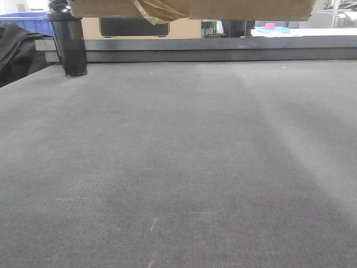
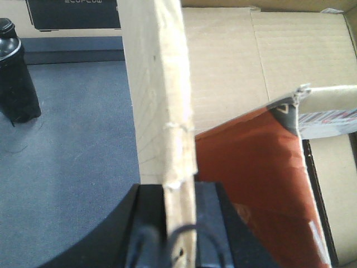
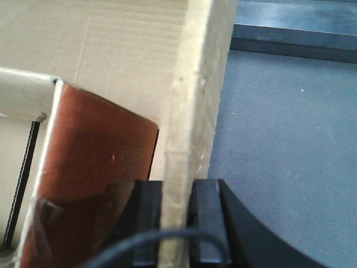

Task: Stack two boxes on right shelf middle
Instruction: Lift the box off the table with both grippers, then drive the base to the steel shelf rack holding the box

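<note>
Front view first: most of the cardboard box is cut off by the top edge. Only a thin brown band shows, held up over the grey table, above its far rail. A crumpled, glossy tape strip hangs at the box's lower edge, left of centre. The box isn't resting on anything. Just to its left a black cylinder stands upright on the table with its top cut off, and a blue bin peeks in at the far left.

Over to the wrists. The left gripper is pinched narrow, with a black finger pressed to each face of one box wall and the raw corrugated edge running up between them. The right gripper is clamped the same way on another wall. Both sit close to the lens and blurred, and a dark cable loops across them.

Inside, the box is plain tan with rippled faces. A red-brown panel leans tilted within. Its near end is blurred, and what it is can't be made out. The print on a pale flap beside it is too small to read.
</note>
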You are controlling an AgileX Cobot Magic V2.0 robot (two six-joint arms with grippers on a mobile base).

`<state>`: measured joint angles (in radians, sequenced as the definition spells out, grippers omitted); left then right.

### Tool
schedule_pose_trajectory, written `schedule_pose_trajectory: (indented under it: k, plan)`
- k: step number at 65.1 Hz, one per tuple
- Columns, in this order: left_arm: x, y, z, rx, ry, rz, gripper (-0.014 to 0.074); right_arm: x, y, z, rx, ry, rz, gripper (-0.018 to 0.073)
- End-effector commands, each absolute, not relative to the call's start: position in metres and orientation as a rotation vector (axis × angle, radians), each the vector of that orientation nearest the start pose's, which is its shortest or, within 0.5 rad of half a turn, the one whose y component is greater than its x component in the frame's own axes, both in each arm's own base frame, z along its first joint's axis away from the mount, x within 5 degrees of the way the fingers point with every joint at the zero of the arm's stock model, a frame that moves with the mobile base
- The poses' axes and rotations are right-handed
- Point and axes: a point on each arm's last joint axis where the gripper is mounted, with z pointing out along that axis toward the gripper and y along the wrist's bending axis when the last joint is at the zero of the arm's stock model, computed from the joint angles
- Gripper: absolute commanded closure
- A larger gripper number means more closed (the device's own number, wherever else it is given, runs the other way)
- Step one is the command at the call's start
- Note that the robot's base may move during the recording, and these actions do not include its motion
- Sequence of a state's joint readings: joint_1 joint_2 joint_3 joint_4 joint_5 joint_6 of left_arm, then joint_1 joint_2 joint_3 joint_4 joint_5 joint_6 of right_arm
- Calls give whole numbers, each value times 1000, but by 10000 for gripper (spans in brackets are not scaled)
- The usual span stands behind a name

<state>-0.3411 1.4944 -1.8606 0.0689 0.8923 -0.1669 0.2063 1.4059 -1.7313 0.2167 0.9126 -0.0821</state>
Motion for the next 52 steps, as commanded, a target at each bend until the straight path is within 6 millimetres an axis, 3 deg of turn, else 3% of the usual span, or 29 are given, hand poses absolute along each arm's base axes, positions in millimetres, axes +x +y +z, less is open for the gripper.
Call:
schedule_pose_trajectory:
  k: [1, 52]
  plan:
    - [296, -99, 509, 178, 1936, -265, 708, 280, 71, 498, -250, 1970, 315, 711]
    - [299, -100, 520, 171, 1809, -285, 708, 282, 71, 498, -247, 1963, 315, 711]
